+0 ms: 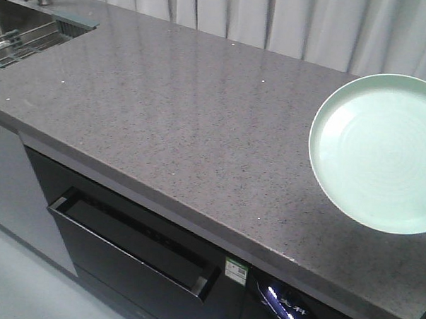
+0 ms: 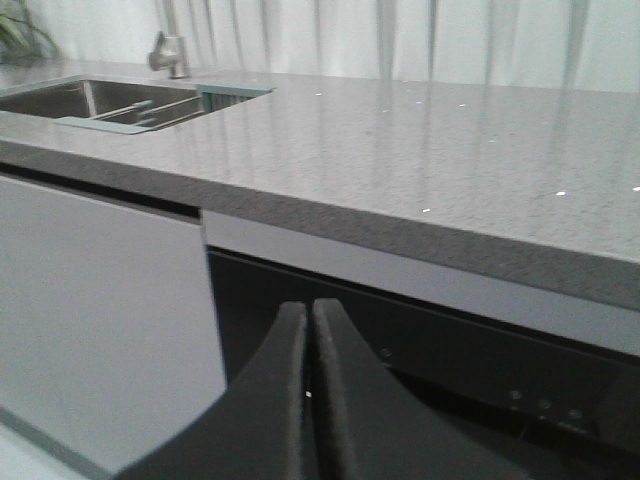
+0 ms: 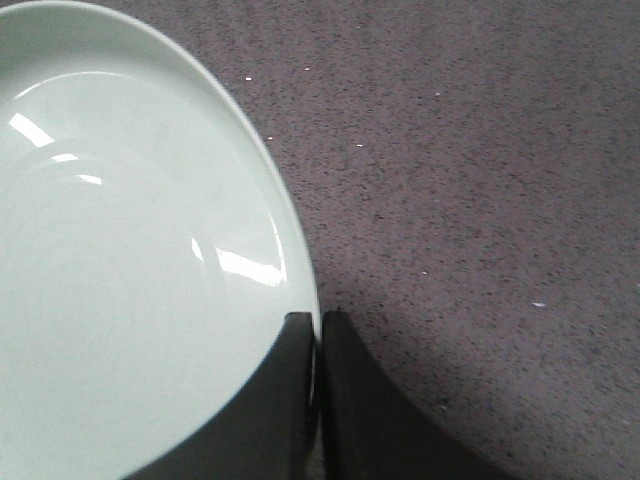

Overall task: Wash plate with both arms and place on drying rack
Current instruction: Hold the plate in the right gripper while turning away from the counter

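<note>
Pinching the plate (image 3: 130,250) by its rim, presumably for carrying to the sink (image 1: 10,20), the right jaws clamp its edge while the left jaws hang closed and empty.

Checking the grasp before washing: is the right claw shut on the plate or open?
Shut on the plate: the fingers of the right claw nearly meet, with the rim pinched between them.
</note>
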